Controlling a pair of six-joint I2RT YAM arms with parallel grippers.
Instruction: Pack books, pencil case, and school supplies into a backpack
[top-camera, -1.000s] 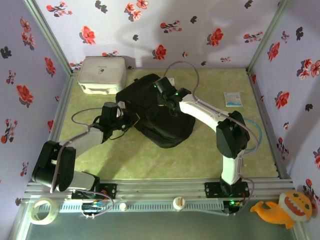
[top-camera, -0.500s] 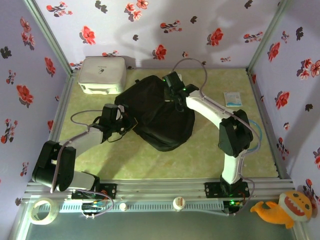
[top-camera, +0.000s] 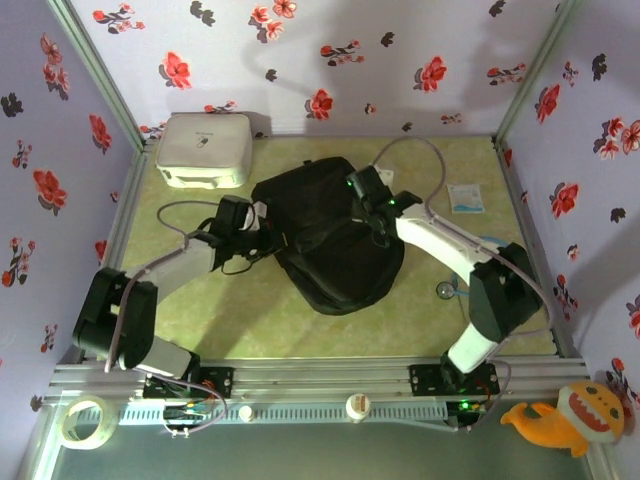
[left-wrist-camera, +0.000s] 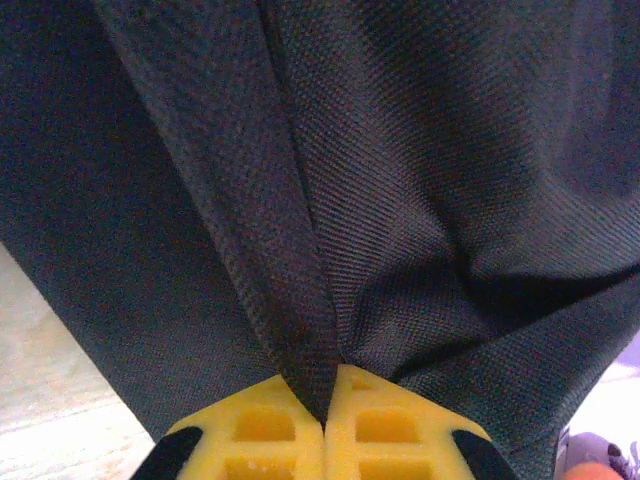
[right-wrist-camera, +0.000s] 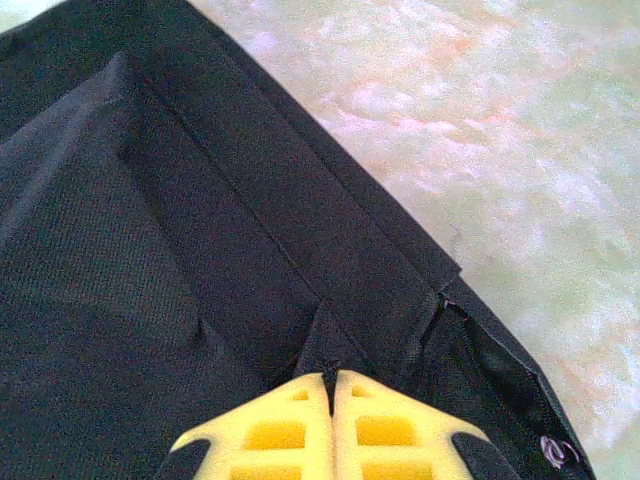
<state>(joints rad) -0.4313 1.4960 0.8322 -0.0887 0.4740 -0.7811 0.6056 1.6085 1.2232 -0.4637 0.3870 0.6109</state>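
With left gripper (left-wrist-camera: 325, 410) and right gripper (right-wrist-camera: 331, 392) pinched tight on backpack (top-camera: 335, 255) fabric at frame centre, shift the backpack right together.

Top view high above near edge, looking down on whole surface (top-camera: 250, 320), both wrist views tight on backpack (top-camera: 330, 262) fabric, shared with top.

Black backpack (top-camera: 330, 240) cloth blocks everything ahead of my left fingers (left-wrist-camera: 260, 430) and is pinched between them. The same cloth lies ahead and to the left of my right fingers (right-wrist-camera: 385, 430). To their right I have bare table (right-wrist-camera: 520, 150) to pass over. A white box (top-camera: 203, 148) stands farther back and slightly left of my left fingers.
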